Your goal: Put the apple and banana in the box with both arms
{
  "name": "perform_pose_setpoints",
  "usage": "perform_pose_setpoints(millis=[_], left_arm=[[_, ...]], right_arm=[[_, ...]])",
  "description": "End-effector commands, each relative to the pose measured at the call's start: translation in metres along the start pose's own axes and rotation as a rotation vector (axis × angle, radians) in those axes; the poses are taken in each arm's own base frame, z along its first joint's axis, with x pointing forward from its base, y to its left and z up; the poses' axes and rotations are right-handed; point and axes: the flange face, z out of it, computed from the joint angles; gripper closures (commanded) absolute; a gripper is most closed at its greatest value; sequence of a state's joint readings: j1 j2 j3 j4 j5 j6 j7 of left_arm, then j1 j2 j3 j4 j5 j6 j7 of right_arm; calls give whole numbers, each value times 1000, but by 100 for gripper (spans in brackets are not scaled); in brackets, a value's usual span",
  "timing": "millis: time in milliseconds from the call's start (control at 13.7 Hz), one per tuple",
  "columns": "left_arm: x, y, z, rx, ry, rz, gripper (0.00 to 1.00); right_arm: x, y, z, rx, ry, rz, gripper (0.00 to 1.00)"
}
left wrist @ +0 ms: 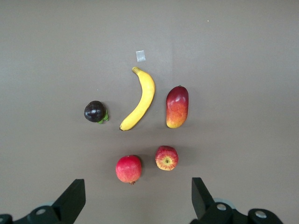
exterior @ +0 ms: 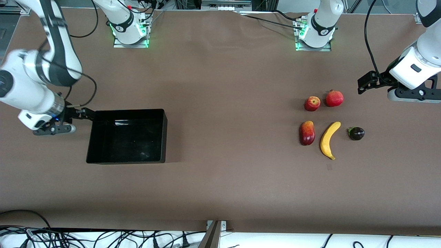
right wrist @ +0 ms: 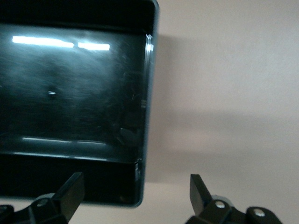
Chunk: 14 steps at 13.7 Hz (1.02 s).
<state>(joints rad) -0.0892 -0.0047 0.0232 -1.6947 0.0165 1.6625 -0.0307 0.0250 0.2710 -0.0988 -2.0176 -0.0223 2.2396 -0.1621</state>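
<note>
The apple lies on the table beside a red crowned fruit, toward the left arm's end. The banana lies nearer the front camera than the apple. Both show in the left wrist view, the apple and the banana. My left gripper is open and empty, up in the air beside the fruit group; it also shows in the left wrist view. The black box stands toward the right arm's end, empty. My right gripper is open and empty over a corner of the box; it also shows in the right wrist view.
A uniformly red crowned fruit, a dark-red-and-yellow mango and a small dark purple fruit lie among the task fruits. A small tape patch lies near the banana's tip. Cables hang along the table's front edge.
</note>
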Motion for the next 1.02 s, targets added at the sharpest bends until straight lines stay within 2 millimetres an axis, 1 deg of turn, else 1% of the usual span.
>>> perform_pose_setpoints(millis=[0,146,219,292,365,583,656,802,875,948], left_arm=[[-2,3,-7,7,-4,0,0],[-2,2,-7,8,-4,0,0],[-2,3,-7,7,-4,2,0],[-2,3,-7,7,-4,2,0],[-2,2,-7,7,-4,0,0],[-2,3,-7,7,-4,2,0],[-2,2,-7,7,-4,0,0],[-2,2,-7,7,-4,0,0],[-2,2,-7,7,-4,0,0],[-2,2,-7,7,-4,0,0]], right_arm=[[-3,6,34,-3,-1,9,0],[-6,9,62,-4,6,17,0],[-9,12,74,-5,6,22,2],[-13,14,84,-3,-3,29,10],[-14,14,89,-2,-12,28,27],[-15,14,95,3,-24,30,91],[-15,13,95,3,-25,30,100],[-12,12,92,3,-19,29,100],[-10,9,89,3,-16,20,100],[-5,3,83,5,-6,5,100]])
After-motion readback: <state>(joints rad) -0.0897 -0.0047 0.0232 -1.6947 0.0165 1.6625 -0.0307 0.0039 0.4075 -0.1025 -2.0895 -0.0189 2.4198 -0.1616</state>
